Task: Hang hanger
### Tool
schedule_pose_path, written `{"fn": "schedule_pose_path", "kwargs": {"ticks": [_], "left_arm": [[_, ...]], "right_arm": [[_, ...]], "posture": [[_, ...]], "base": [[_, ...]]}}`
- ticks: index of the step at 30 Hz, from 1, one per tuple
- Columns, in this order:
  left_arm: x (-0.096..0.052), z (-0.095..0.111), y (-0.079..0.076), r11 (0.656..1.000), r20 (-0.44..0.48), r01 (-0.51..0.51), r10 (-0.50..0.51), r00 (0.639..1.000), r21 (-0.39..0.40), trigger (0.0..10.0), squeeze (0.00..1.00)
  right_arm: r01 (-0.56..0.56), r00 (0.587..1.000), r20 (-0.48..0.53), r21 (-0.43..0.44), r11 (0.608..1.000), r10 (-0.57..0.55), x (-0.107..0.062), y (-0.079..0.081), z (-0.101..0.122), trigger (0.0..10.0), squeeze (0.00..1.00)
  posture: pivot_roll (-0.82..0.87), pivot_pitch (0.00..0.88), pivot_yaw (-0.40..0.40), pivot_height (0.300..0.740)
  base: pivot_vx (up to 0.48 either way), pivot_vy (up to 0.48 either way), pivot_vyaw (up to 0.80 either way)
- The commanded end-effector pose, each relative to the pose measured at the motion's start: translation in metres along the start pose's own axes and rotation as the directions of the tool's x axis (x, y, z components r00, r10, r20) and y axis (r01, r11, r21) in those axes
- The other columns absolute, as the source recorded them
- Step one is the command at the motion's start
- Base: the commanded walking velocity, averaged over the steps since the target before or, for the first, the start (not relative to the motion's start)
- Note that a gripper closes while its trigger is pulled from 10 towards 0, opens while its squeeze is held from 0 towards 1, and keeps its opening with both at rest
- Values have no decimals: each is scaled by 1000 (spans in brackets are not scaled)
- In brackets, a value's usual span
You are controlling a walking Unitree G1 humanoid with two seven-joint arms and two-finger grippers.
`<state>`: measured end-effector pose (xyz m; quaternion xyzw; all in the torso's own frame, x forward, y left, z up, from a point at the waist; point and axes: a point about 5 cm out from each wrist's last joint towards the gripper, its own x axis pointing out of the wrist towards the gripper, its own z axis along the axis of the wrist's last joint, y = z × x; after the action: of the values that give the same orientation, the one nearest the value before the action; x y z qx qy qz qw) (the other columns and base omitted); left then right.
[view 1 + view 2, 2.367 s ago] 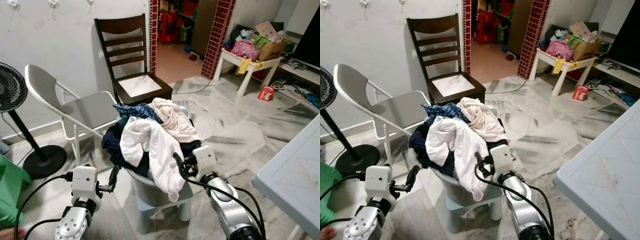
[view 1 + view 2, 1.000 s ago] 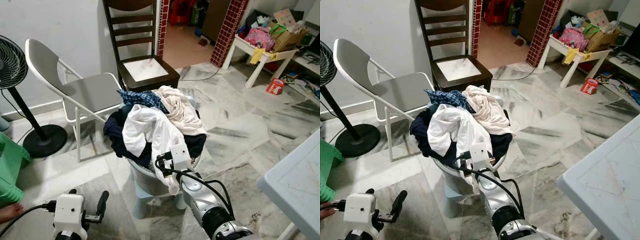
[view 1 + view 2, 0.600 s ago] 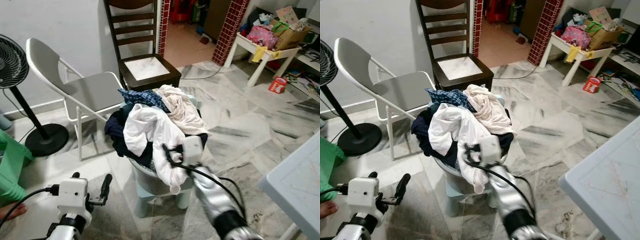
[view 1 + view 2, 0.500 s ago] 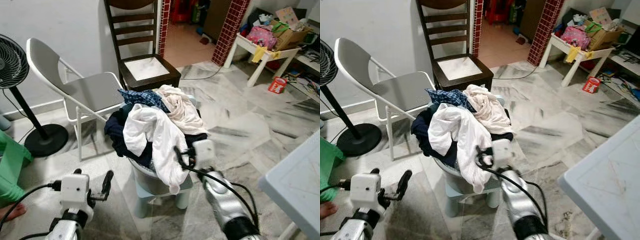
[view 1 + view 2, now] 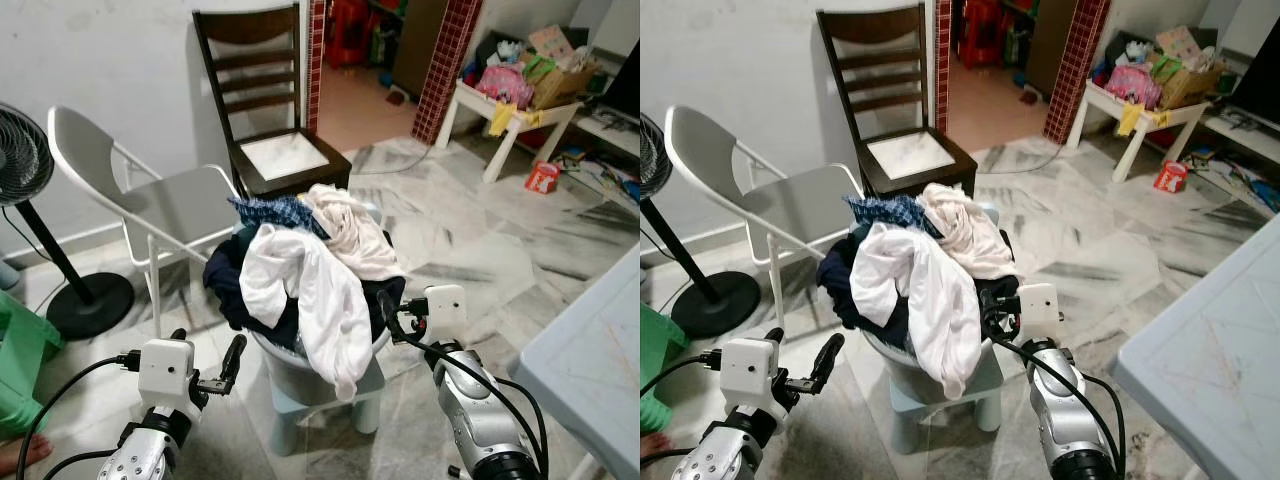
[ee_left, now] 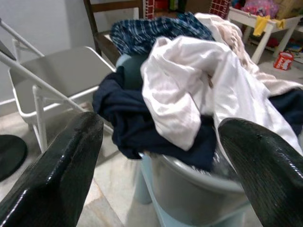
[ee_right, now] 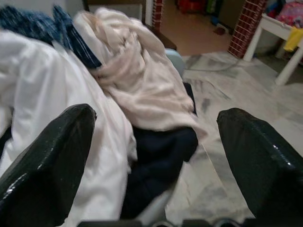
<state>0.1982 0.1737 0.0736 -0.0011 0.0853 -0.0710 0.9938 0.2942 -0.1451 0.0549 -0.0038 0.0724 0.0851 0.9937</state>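
— Where are your grippers just now?

— Both are raised at the laundry basket [image 5: 300, 365], which stands on a small pale stool [image 5: 325, 400]. My left gripper [image 5: 232, 360] is just beside the basket's left flank, fingers spread wide with nothing between them. My right gripper [image 5: 385, 308] is close against the basket's right side, near the hanging white shirt [image 5: 305, 290]; its fingers are also spread apart and hold nothing.

— What fills the basket?

— A heap of clothes: the white shirt draped over the front rim, a cream garment [image 5: 350, 235] on top toward the back right, a blue checked cloth [image 5: 272, 210] at the back, and dark navy fabric [image 6: 137, 123] spilling over the left rim.

— And the hanger?

— I cannot make one out among the clothes or anywhere around the basket.

— What stands behind the basket?

— A grey folding chair [image 5: 165, 215] to its back left, and a dark wooden chair [image 5: 270, 120] straight behind. A standing fan [image 5: 30, 200] is further left of the folding chair.
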Motion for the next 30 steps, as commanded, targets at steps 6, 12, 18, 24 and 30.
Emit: {"fn": "schedule_pose_path", "kwargs": {"ticks": [6, 12, 18, 24, 30], "left_arm": [[6, 2, -1, 1000, 18, 27, -27, 999, 1, 10000, 0], [10, -2, -1, 1000, 15, 27, -26, 1000, 0, 10000, 0], [11, -7, 1, 1000, 7, -4, 4, 1000, 7, 10000, 0], [8, -12, 2, 1000, -4, -21, 21, 1000, 5, 10000, 0], [6, -16, 3, 999, -16, -33, 33, 999, 5, 10000, 0]], "right_arm": [[12, 1000, 7, 2, 1000, -12, -2, 1, 4, 10000, 0], [10, 1000, 6, -6, 1000, -10, -2, 1, 6, 10000, 0], [-7, 1000, 6, -22, 1000, 7, 0, 2, 8, 10000, 0], [-26, 1000, -8, -36, 999, 25, 2, 2, 8, 10000, 0], [-48, 999, -15, -45, 998, 47, 3, 6, 7, 10000, 0]], "posture": [[68, 4, -30, 740], [63, 0, -39, 740], [64, 1, -52, 740], [71, 5, -61, 740], [82, 7, -71, 740]], "base": [[437, 0, 0], [435, 0, 0], [203, 0, 0], [0, 0, 0], [0, 0, 0]]}}
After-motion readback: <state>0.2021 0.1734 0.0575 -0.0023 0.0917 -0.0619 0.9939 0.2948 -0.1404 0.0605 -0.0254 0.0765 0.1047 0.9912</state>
